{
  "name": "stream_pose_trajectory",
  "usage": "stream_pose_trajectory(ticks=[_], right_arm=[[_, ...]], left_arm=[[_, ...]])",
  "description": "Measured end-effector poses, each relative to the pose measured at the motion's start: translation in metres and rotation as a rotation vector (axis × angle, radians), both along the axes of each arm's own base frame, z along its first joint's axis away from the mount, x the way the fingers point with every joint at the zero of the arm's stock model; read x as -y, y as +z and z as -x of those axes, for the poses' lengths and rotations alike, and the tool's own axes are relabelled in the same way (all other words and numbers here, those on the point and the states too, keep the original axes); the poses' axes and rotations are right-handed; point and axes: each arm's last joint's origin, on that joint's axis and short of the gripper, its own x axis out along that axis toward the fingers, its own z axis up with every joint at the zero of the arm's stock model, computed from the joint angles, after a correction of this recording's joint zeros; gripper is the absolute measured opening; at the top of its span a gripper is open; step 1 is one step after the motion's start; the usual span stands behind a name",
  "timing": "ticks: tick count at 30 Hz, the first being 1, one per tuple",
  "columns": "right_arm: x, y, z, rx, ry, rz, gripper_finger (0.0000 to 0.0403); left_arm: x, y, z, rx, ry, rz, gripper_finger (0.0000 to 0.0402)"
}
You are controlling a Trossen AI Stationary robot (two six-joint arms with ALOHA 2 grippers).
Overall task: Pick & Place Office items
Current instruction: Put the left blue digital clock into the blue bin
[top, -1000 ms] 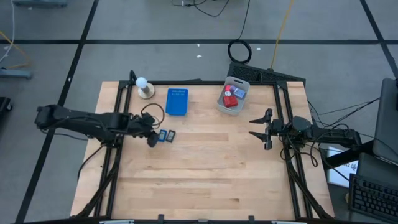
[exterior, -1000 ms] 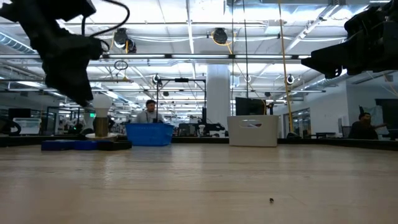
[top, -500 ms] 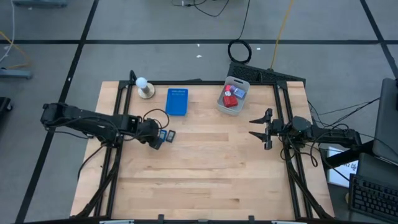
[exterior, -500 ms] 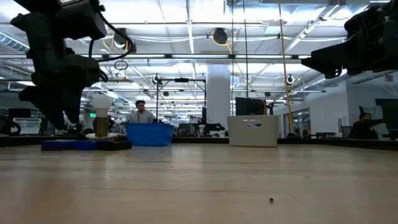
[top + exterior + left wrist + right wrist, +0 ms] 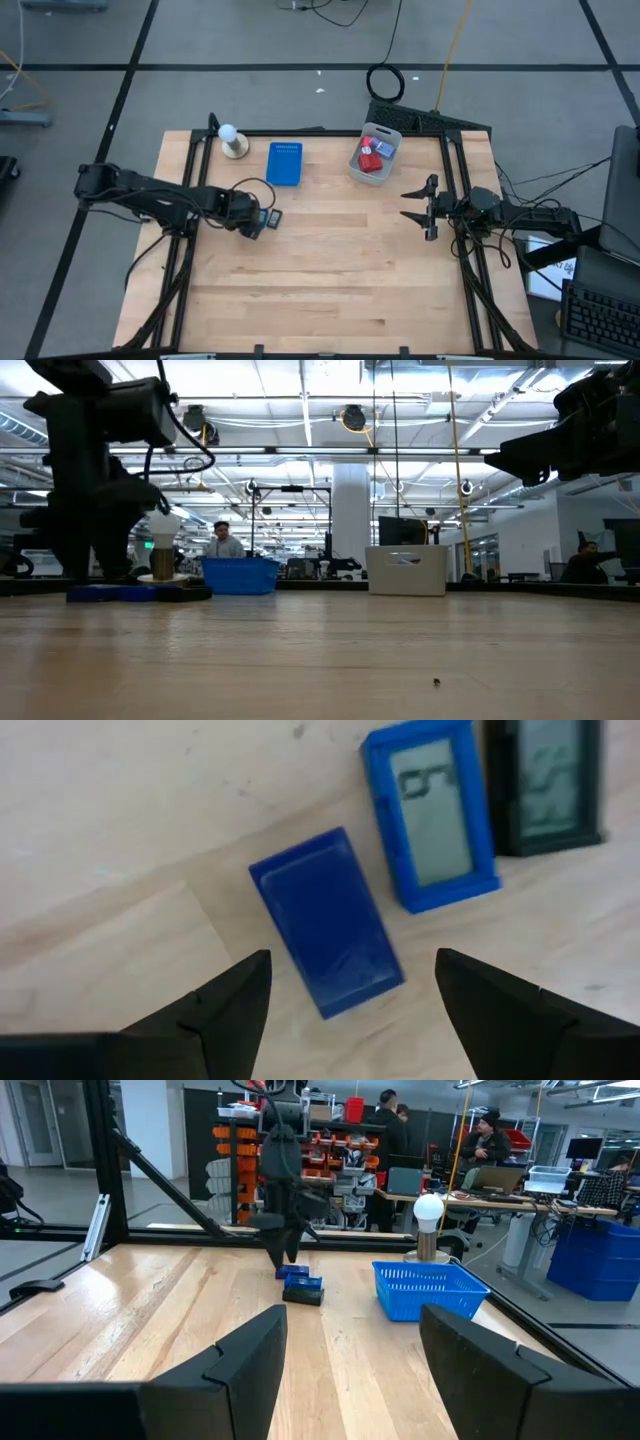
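Observation:
Three small rectangles lie flat on the wooden table [image 5: 330, 260]: a plain dark-blue one [image 5: 325, 925], a blue-framed one with a grey screen [image 5: 430, 820] and a darker one [image 5: 545, 780]. My left gripper [image 5: 352, 960] [image 5: 258, 222] is open and low over them, pointing down, with a finger on each side of the plain dark-blue one and apart from it. More small items, red blocks among them, sit in a clear bin [image 5: 375, 155]. My right gripper [image 5: 408, 203] [image 5: 352, 1315] waits open at the table's right side.
A blue basket [image 5: 284, 163] lies just beyond the rectangles, and a white ball on a round base [image 5: 233, 141] stands at the far left corner. The table's middle and near half are bare wood. People stand at benches in the room behind.
My left gripper has come down toward the table and shifted slightly right, ending over the small rectangles. The rectangles have stayed in place.

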Motion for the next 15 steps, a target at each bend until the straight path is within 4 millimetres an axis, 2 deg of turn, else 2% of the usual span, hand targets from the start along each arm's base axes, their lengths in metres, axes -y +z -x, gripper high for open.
stream_pose_trajectory(ticks=[8,15], right_arm=[[0.0,0.0,0.0,0.0,0.001,0.0,0.0222],[0.0,0.0,0.0,0.0,0.001,0.0,0.0222]], left_arm=[[0.0,-0.014,-0.004,-0.092,-0.005,-0.001,0.0265],[0.0,-0.02,-0.005,-0.123,0.087,0.0,0.0253]])
